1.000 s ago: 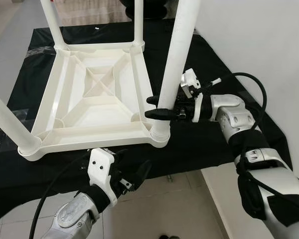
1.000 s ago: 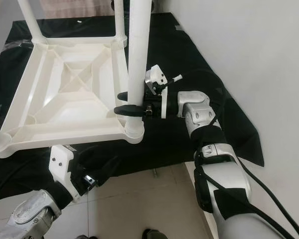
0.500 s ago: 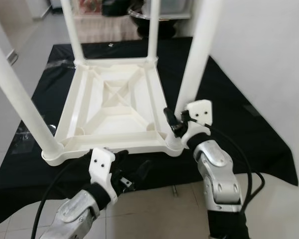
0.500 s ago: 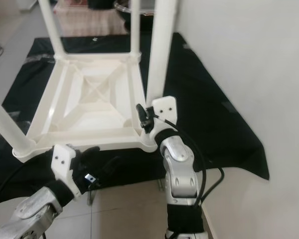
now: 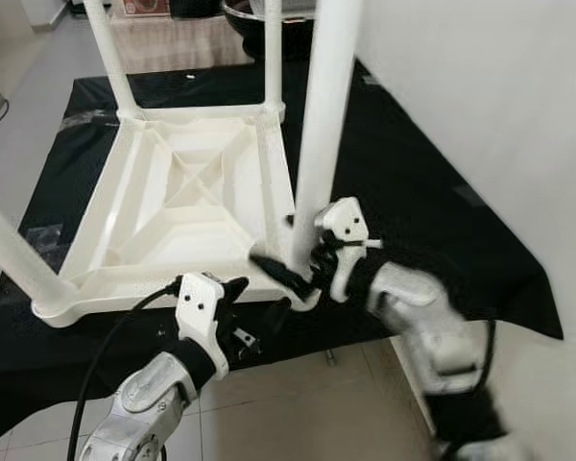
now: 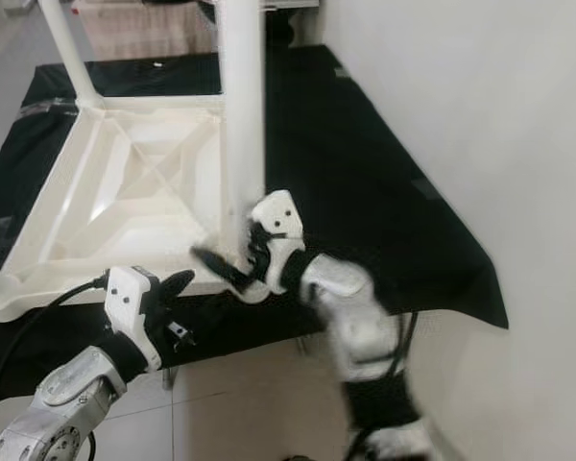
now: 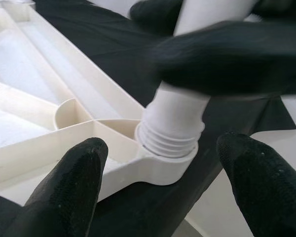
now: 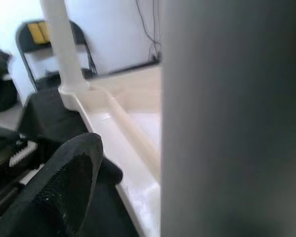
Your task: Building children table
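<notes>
A white plastic children's table (image 5: pixel 154 283) lies upside down on a black cloth, its legs pointing up. The near right leg (image 5: pixel 317 125) stands in its corner socket (image 7: pixel 170 140), with screw threads showing above the rim. My right gripper (image 5: pixel 293 264) is at the base of this leg. Its fingers are open, one on each side of the leg, and a gap shows between one finger (image 8: pixel 74 182) and the leg. My left gripper (image 5: pixel 259 303) hovers open just in front of and below that same corner, holding nothing.
The black cloth (image 5: pixel 413 163) covers a low platform that ends at tiled floor (image 5: pixel 298 403) in front of me. A white wall (image 5: pixel 509 96) runs close along the right. Three other legs (image 5: pixel 10 250) (image 5: pixel 106 48) (image 5: pixel 272 48) rise from the other corners.
The view has shifted. My right arm has swung round the leg's base, so its fingers now reach leftward across it, blurred by motion. My left gripper stays open at the front corner.
</notes>
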